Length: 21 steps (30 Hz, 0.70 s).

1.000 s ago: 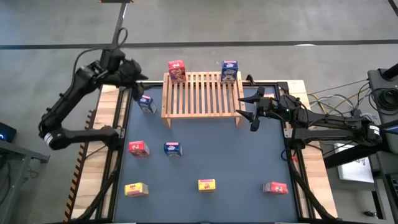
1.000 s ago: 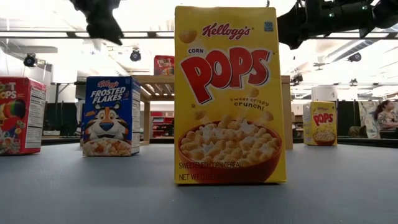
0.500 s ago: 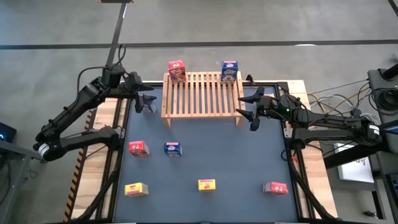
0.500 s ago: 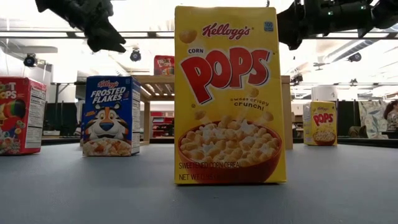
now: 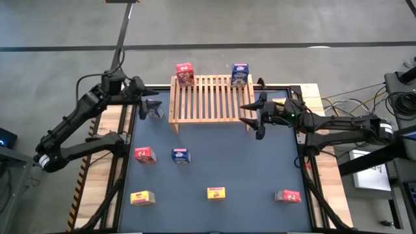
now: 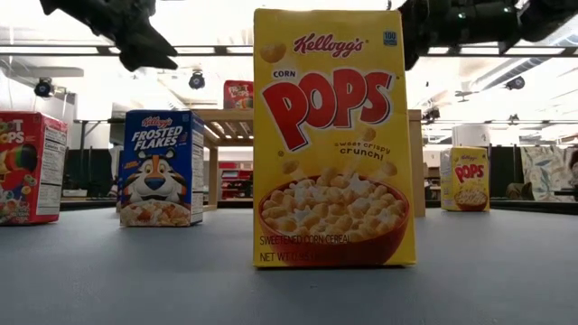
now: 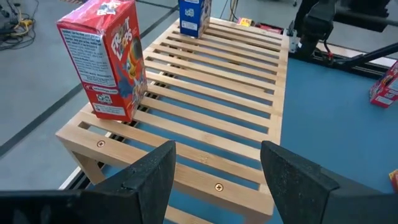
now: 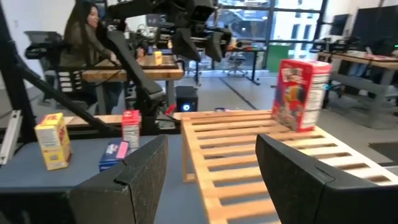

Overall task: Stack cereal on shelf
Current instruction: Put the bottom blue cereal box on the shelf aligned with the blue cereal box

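While 2 boxes already stand on the shelf (image 5: 209,97), a red box (image 5: 184,73) at its far left corner and a blue box (image 5: 240,73) at its far right, the left gripper (image 5: 151,106) hovers open and empty just off the shelf's left end. A third blue box (image 5: 156,112) seems to sit right under it, though the fingers hide most of it. The right gripper (image 5: 255,117) is moving left, open, at the shelf's right end, holding nothing. 5 more boxes stand on the counter (image 5: 214,166) nearer the front. The sound move, I judge, is to descend straight, close across the box's narrow faces, lift clear of the slats, then set it between the 2 placed boxes without knocking the red one.
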{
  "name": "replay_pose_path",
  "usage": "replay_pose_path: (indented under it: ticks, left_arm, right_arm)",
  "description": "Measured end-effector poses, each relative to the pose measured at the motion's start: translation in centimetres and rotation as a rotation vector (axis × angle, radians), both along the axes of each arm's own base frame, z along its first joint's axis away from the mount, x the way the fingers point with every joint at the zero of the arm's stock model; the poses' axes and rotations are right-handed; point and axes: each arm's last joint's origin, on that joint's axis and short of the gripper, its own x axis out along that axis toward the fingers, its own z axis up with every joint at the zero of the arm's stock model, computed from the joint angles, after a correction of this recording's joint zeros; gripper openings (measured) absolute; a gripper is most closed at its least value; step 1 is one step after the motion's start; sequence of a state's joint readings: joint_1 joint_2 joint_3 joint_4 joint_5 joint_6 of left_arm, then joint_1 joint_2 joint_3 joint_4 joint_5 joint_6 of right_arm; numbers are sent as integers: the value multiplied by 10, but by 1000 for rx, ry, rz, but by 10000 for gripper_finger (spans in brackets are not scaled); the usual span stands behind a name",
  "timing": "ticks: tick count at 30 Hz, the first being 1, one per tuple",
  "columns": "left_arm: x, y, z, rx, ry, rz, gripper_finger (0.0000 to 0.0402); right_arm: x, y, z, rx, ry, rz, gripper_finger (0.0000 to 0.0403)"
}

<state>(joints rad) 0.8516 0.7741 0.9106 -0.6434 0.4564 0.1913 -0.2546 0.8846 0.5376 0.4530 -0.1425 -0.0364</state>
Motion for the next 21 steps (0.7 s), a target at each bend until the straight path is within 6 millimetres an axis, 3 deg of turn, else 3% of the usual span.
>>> replay_pose_path:
  ticks: [10, 21]
  left_arm:
    - [-5, -9, -4, -31, -1, -4, 219]
    - [-8, -17, -31, -52, -10, -16, 219]
  right_arm:
    - [44, 16, 0, -39, 79, 104, 233]
    - [107, 29, -35, 0, 241, 193, 233]
